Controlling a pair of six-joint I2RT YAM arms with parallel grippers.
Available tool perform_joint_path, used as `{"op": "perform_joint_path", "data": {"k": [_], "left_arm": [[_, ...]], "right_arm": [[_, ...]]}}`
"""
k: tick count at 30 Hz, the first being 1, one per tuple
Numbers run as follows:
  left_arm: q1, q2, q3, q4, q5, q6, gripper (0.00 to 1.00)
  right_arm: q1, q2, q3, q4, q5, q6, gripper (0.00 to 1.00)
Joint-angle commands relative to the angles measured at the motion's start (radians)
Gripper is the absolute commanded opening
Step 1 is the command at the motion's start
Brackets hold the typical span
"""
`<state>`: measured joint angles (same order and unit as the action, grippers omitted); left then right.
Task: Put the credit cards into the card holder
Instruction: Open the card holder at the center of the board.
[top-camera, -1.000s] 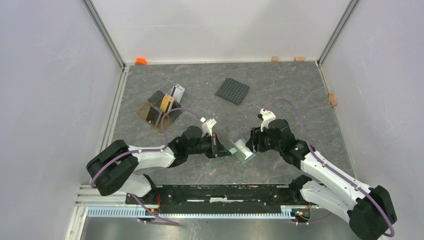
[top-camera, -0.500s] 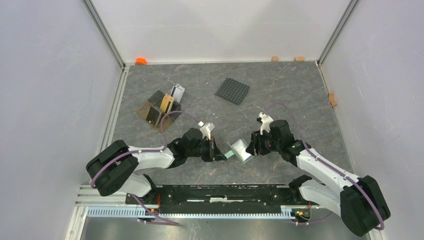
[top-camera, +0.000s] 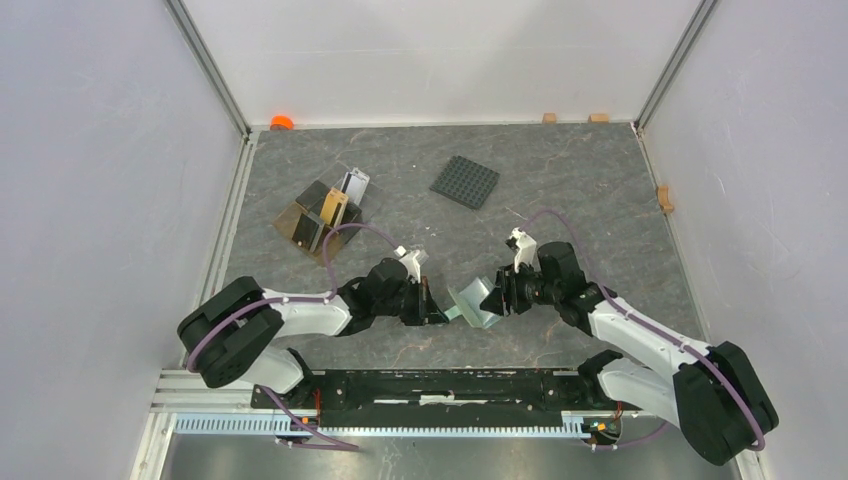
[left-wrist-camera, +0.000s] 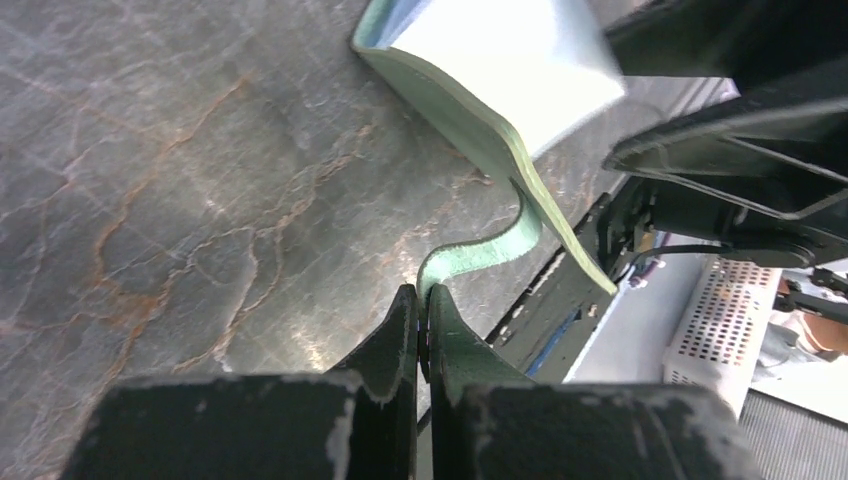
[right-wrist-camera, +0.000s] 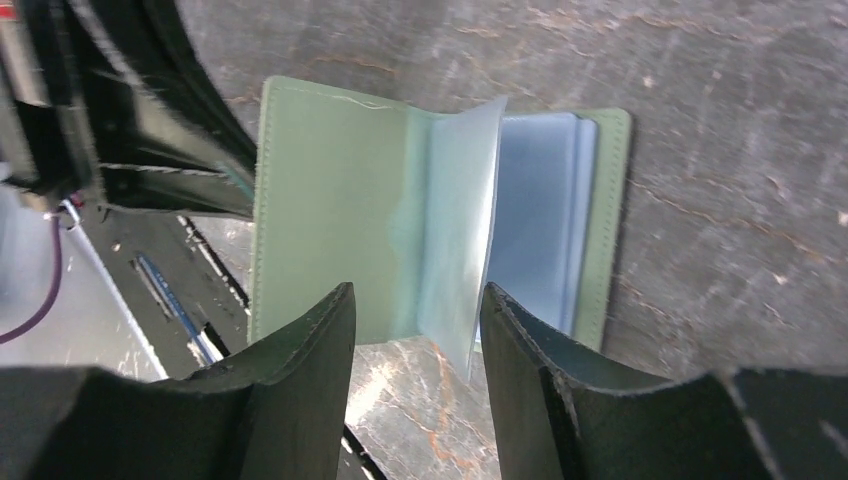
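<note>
At about ten o'clock on the counter, the credit cards sit in a brown tray, well apart from both arms. None is in the holder yet.

Near six o'clock, your left gripper is clenched on a thin green strap that curls out from the card holder. Hold that pinch firm and low, so the holder cannot slide when the other arm works on it.

The card holder lies open on the counter between the two grippers. It is pale sage-green, with a clear plastic leaf standing up at its middle and light blue pockets on the far half.

Your right gripper is released, its jaws apart and straddling the holder's near edge beside that leaf. The step in hand looks like spreading the holder so a pocket faces up. Close on the cover or the leaf alone, not both, and pull gently against the left grip; a hard tug could fold the holder shut.
</note>
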<state>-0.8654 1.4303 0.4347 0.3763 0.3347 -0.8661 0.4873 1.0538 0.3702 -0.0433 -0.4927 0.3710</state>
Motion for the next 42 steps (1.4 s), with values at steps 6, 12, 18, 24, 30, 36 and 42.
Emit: {"op": "perform_joint_path", "data": {"k": [6, 12, 18, 24, 30, 36, 42], "left_arm": [[0.01, 0.036, 0.026, -0.051, -0.085, 0.053, 0.02], [0.023, 0.041, 0.015, -0.045, -0.115, 0.052, 0.02], [0.042, 0.041, 0.001, -0.022, -0.117, 0.049, 0.09], [0.046, -0.03, -0.047, 0.064, -0.106, 0.043, 0.39], [0.047, -0.149, -0.105, 0.152, -0.131, 0.038, 0.51], [0.047, -0.162, -0.089, 0.167, -0.142, 0.062, 0.72], [0.046, -0.064, -0.023, 0.111, -0.174, 0.113, 0.81]], "right_arm": [[0.114, 0.055, 0.008, 0.175, -0.075, 0.039, 0.53], [0.171, 0.121, -0.005, 0.256, -0.074, 0.075, 0.59], [0.172, 0.205, -0.048, 0.333, -0.089, 0.091, 0.72], [0.174, 0.262, -0.079, 0.405, -0.105, 0.103, 0.72], [0.174, 0.281, -0.085, 0.411, -0.099, 0.095, 0.72], [0.174, 0.292, -0.089, 0.417, -0.099, 0.094, 0.72], [0.174, 0.286, -0.094, 0.419, -0.099, 0.093, 0.72]]}}
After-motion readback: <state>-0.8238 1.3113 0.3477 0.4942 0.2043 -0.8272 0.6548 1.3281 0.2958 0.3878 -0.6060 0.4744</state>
